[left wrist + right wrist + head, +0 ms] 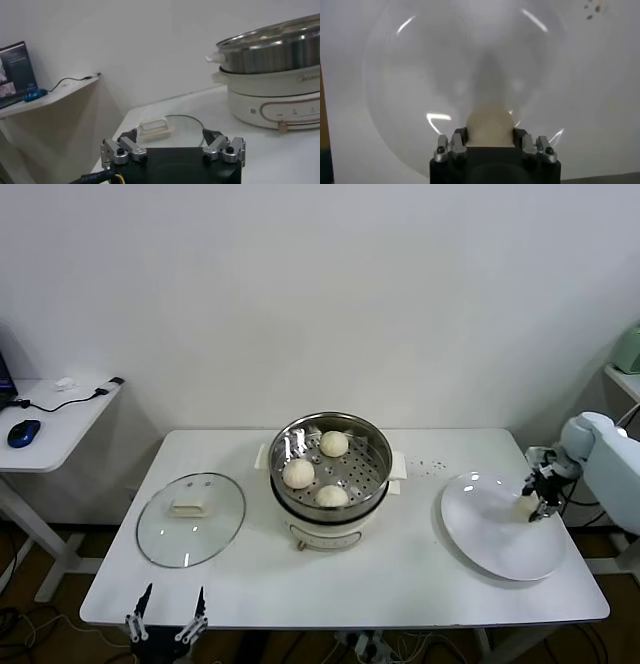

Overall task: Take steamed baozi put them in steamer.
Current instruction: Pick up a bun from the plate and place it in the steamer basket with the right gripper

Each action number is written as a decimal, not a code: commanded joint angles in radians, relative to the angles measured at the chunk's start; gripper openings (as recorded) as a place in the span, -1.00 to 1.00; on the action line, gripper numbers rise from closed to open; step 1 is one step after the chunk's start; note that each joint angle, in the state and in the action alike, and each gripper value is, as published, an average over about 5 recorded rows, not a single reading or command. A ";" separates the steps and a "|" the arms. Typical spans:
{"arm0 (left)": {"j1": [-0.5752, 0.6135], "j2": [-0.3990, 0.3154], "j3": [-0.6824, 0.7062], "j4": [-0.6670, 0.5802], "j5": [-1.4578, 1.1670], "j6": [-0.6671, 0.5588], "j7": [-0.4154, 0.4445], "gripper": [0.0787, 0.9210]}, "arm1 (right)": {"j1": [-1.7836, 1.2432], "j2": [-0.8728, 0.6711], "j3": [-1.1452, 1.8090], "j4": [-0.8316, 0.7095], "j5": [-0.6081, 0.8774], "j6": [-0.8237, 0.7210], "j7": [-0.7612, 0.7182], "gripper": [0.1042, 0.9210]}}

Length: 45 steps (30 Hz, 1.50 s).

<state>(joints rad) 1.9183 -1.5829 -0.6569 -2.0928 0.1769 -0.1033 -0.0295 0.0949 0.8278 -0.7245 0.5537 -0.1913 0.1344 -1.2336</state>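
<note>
The steel steamer [372, 446] sits on its white cooker base [325, 534] at the table's middle and holds three cream-white baozi [334, 443], [298, 473], [332, 495]. My right gripper [540, 502] is over the right side of the white plate [490, 534], shut on the fourth baozi [490, 122], which sits between its jaws [490, 137] at the plate's surface [420, 75]. My left gripper [165, 619] is parked, open and empty, at the table's front left edge. The steamer also shows in the left wrist view [275, 47].
The round glass lid [190, 519] lies flat on the table's left side, seen ahead of the left gripper [172, 136]. A side desk [60, 419] with a mouse stands at far left. A few dark specks [435, 464] mark the table behind the plate.
</note>
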 commanded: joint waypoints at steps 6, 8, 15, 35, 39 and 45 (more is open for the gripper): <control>0.000 0.002 0.017 -0.009 -0.007 0.002 0.010 0.77 | 0.522 0.108 -0.658 0.180 0.695 -0.223 0.026 0.22; -0.001 0.004 0.021 -0.013 -0.009 0.003 0.015 0.77 | 0.595 0.148 -0.738 0.210 0.795 -0.251 0.039 0.22; 0.001 0.017 0.035 -0.020 -0.022 -0.001 0.030 0.77 | 0.741 0.298 -0.926 0.302 1.064 -0.347 0.084 0.22; 0.028 0.047 0.045 -0.021 -0.036 -0.036 0.030 0.77 | 0.651 0.521 -1.084 0.404 1.158 -0.437 0.203 0.22; 0.026 0.048 0.034 -0.016 -0.046 -0.036 0.030 0.77 | 0.611 0.540 -1.089 0.373 1.133 -0.437 0.206 0.22; 0.025 0.048 0.030 -0.005 -0.052 -0.038 0.028 0.77 | 0.561 0.553 -1.089 0.332 1.096 -0.433 0.200 0.22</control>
<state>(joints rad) 1.9433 -1.5369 -0.6246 -2.1034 0.1293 -0.1387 -0.0014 0.7091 1.3316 -1.7729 0.9082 0.9033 -0.2822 -1.0474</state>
